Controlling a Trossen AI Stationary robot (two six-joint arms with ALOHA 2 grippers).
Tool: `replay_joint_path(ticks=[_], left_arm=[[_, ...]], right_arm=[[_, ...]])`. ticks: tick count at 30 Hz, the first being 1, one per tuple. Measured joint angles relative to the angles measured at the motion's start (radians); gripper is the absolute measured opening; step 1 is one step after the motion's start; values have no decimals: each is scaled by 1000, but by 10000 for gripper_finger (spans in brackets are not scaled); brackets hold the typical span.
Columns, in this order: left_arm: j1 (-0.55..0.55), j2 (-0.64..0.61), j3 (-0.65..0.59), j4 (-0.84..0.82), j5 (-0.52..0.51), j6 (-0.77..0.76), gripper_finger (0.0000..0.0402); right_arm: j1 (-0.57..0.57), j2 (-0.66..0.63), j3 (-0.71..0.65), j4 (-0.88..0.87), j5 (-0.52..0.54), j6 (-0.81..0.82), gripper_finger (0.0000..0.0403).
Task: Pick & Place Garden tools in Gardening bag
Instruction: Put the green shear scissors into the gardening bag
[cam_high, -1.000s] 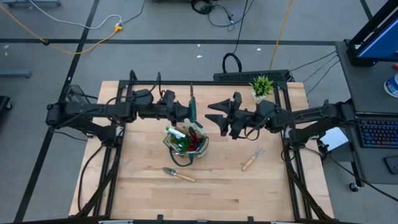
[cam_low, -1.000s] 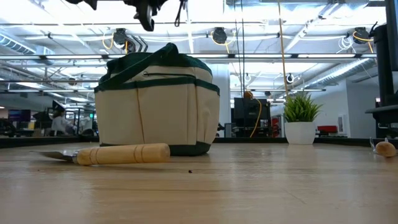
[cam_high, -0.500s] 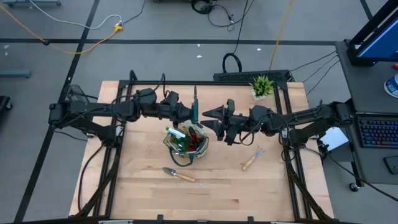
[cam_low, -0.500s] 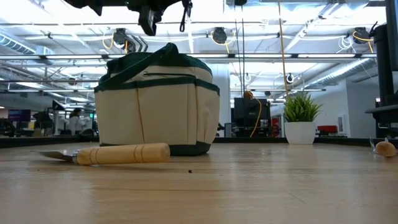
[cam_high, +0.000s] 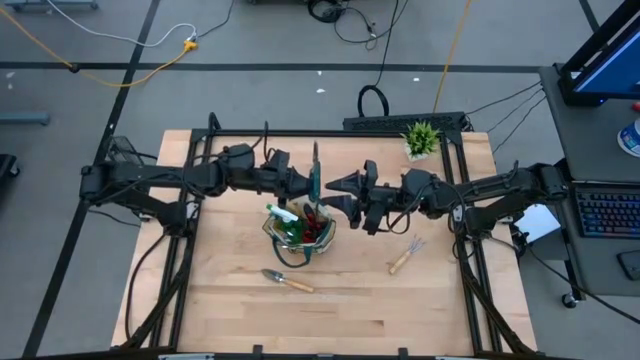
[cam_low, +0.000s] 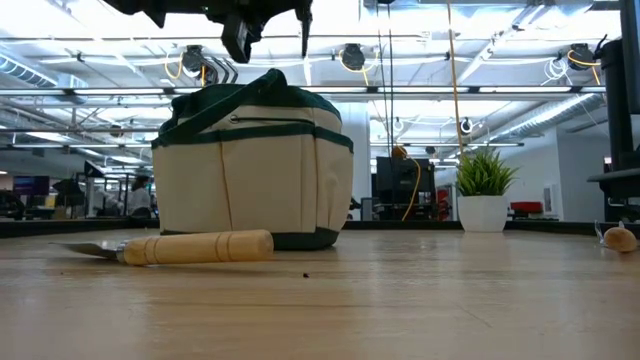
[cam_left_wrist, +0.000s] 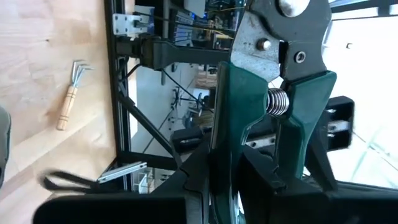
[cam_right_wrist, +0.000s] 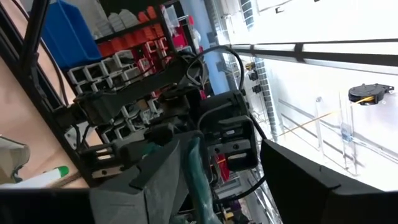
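Trowel (cam_high: 286, 281) lay nearest on the table, fork (cam_high: 405, 257) to its right. Bag (cam_high: 299, 226), soft and open-topped, stood mid-table. Beyond it the left gripper (cam_high: 306, 184) clenched the pruners (cam_high: 314, 172): stiff, green-handled, likely slippery, best taken by the handles. Right gripper (cam_high: 341, 193) faced it, fingers spread, empty.

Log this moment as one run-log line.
left claw: shut on pruners, above bag | right claw: open, beside | trowel, fork: on table

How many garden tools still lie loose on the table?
2: a trowel in front of the gardening bag, and a hand fork off to its right. Others may be hidden inside the bag.
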Motion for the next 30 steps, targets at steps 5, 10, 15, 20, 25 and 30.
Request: replay_joint_path(ticks=[5,10,15,20,25,30], left_arm=[[-15,53,7,64,9,-38,54],[-18,103,47,109,48,-39,54],[-23,115,76,113,74,-31,54],[-39,117,78,80,59,-35,54],[-50,116,79,80,52,-44,54],[-53,116,79,80,38,-48,54]], right_arm=[[-3,-1,0,4,-4,2,217],[-11,17,0,6,2,8,217],[-12,14,0,7,7,13,217],[-12,14,0,24,5,24,216],[-14,15,0,34,2,24,202],[-25,16,-1,34,1,68,175]])
